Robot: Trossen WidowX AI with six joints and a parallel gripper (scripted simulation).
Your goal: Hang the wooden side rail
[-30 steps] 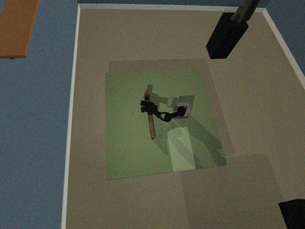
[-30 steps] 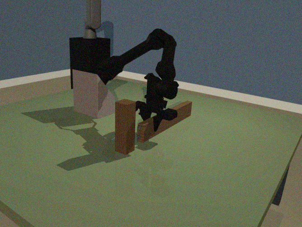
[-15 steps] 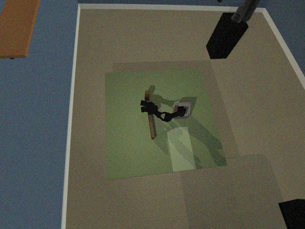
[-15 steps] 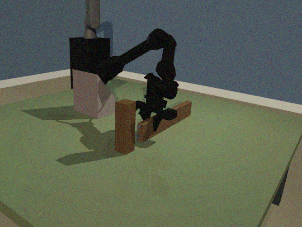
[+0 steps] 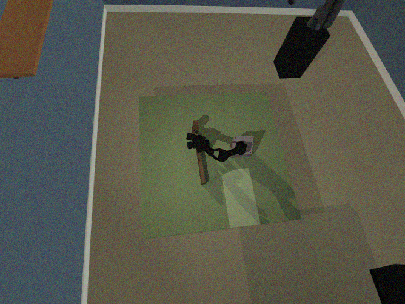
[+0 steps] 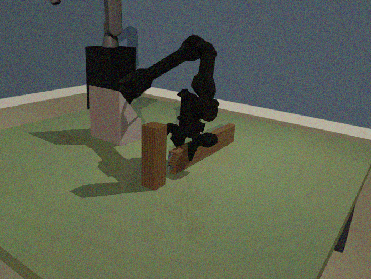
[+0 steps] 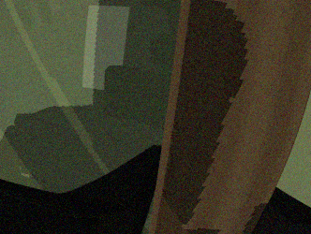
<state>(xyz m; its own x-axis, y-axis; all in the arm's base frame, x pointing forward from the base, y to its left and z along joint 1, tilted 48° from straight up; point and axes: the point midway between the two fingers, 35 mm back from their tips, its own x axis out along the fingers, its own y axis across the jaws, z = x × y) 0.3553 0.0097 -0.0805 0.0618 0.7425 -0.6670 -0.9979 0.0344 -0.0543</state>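
The wooden post [image 5: 196, 123] [image 6: 153, 155] stands upright on the table. Its slot and pins face away and are hidden. The wooden rail [image 5: 202, 168] [image 6: 224, 135] [image 7: 273, 84] lies lengthwise behind the post in the exterior view. Its grey steel hooks [image 6: 169, 160] show at the near end, beside the post's edge with a narrow gap in that view; whether they touch any pin cannot be seen. My gripper [image 5: 197, 141] [image 6: 184, 152] [image 7: 188, 158] is shut on the rail close to its hook end, one finger on each side. The near end seems slightly above the table; the far end appears to rest on it.
The arm's pale base block [image 5: 236, 140] [image 6: 105, 116] stands left of the rail in the exterior view. A black block [image 5: 299, 48] [image 6: 109, 65] with a grey column stands beyond it. The green table [image 5: 164, 202] [image 6: 225, 234] bears the rail and post.
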